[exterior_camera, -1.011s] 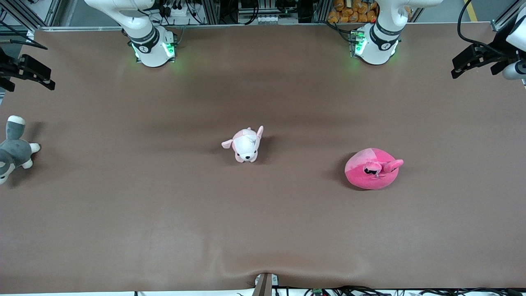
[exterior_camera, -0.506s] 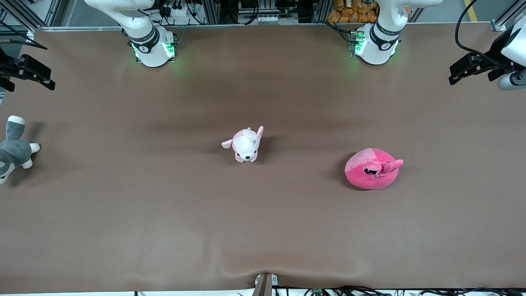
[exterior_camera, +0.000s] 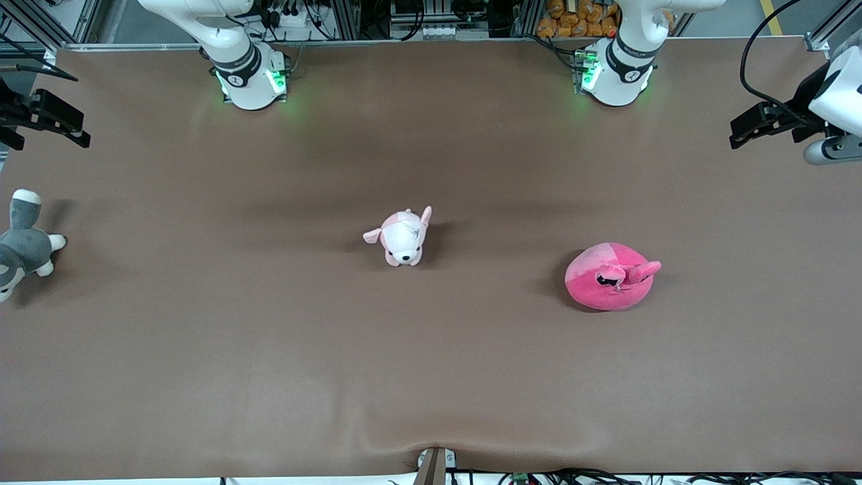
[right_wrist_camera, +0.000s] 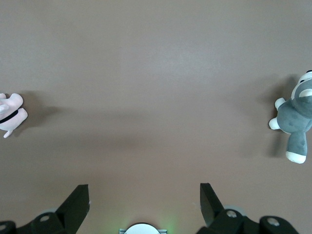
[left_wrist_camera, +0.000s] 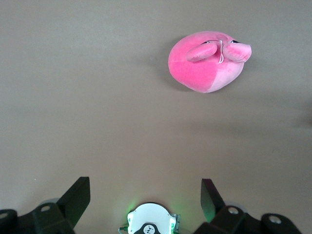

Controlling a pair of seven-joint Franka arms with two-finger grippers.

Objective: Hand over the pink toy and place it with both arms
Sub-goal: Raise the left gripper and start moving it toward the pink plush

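Observation:
The pink toy (exterior_camera: pixel 611 276), a round hot-pink plush with black eyes, lies on the brown table (exterior_camera: pixel 431 377) toward the left arm's end. In the left wrist view the pink toy (left_wrist_camera: pixel 207 66) sits well away from the fingers. My left gripper (exterior_camera: pixel 741 133) hangs open and empty over the table's edge at that end; its fingers (left_wrist_camera: pixel 78 195) stand wide apart around empty air. At the other end of the table my right gripper (exterior_camera: pixel 77 131) is also open and empty, as the right wrist view of my right gripper (right_wrist_camera: pixel 144 190) confirms.
A pale pink-and-white plush puppy (exterior_camera: pixel 403 239) lies mid-table and shows at the edge of the right wrist view as puppy (right_wrist_camera: pixel 9 114). A grey-and-white plush animal (exterior_camera: pixel 23 246) lies at the right arm's end, below the right gripper; grey plush (right_wrist_camera: pixel 295 122). Arm bases (exterior_camera: pixel 616 74) glow green.
The left gripper has crept a little inward over the table's end. The right arm and all three plush toys have not moved.

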